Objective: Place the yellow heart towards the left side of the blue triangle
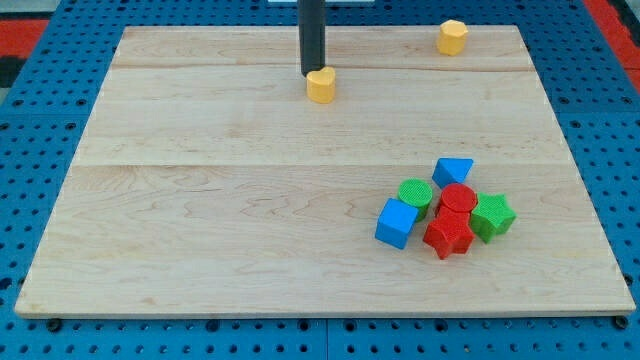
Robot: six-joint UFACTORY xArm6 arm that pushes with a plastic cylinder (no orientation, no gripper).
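Note:
The yellow heart [321, 86] lies near the view's top centre of the wooden board. My tip [311, 74] stands just at its upper left, touching or nearly touching it. The blue triangle [453, 170] lies at the view's lower right, at the top of a cluster of blocks, far from the heart.
The cluster holds a green cylinder [415, 194], a red cylinder [457, 200], a green star [492, 216], a red star [448, 236] and a blue cube [396, 223]. A yellow hexagon [452, 37] lies at the top right. The board's edge [320, 316] meets a blue pegboard.

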